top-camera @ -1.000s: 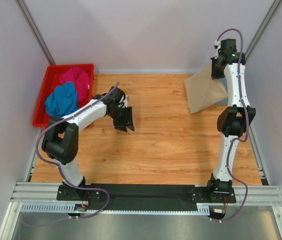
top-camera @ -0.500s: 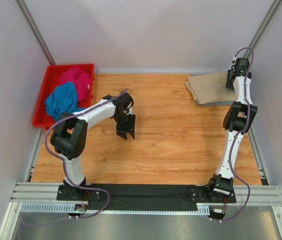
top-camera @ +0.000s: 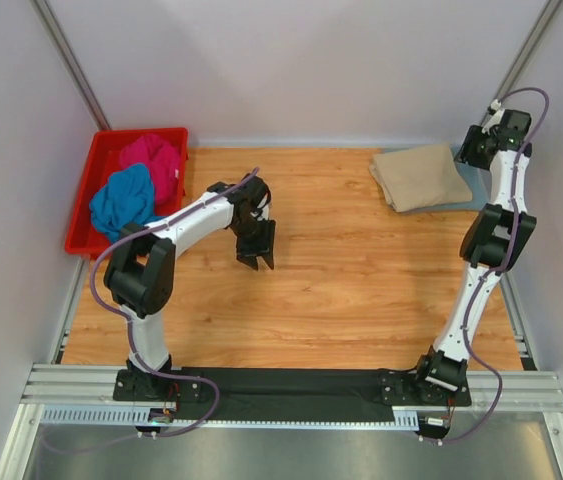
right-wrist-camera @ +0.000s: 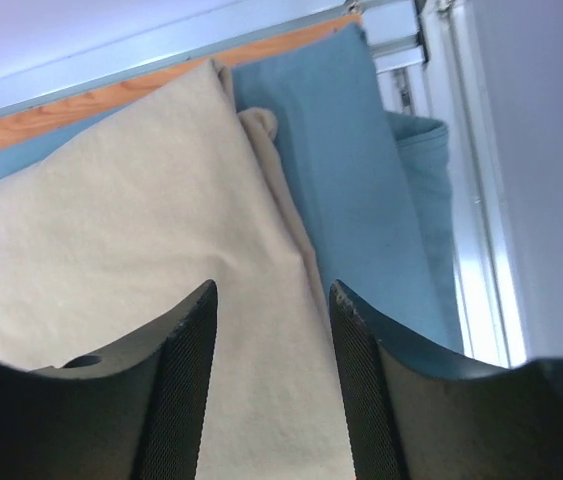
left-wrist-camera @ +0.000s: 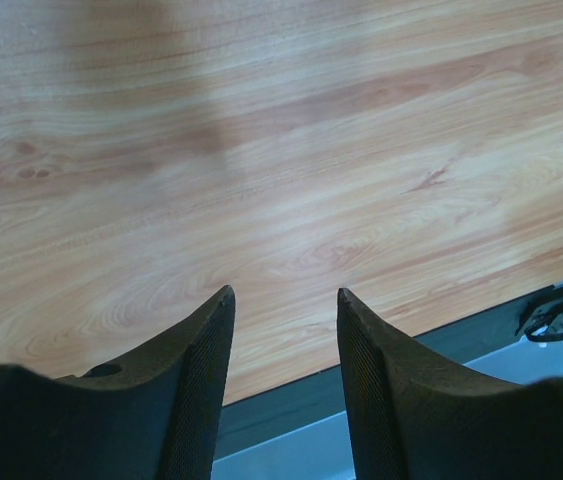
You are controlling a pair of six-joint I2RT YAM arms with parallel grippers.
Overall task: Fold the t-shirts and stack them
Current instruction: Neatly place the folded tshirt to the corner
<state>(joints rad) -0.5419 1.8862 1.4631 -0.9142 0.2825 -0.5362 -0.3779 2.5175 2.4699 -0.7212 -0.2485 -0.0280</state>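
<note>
Folded beige t-shirt (top-camera: 421,178) atop grey-blue t-shirt (right-wrist-camera: 361,180) at two o'clock. Magenta t-shirt (top-camera: 153,160) and bright blue t-shirt (top-camera: 123,198) crumpled in red bin (top-camera: 83,205) at ten o'clock. Likely soft, light, floppy; best pinched at shoulder seams. Left gripper (left-wrist-camera: 283,295) and right gripper (right-wrist-camera: 273,290) with jaws apart, holding nothing.

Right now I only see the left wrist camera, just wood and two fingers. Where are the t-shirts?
Observer: Two sit bunched in the red bin at the far left: the magenta t-shirt and the bright blue t-shirt.
Operator: And the others?
Observer: The beige t-shirt lies folded at the far right, on top of the grey-blue t-shirt.
Operator: Is the other hand holding it?
Observer: No, the right gripper hangs open above it.
</note>
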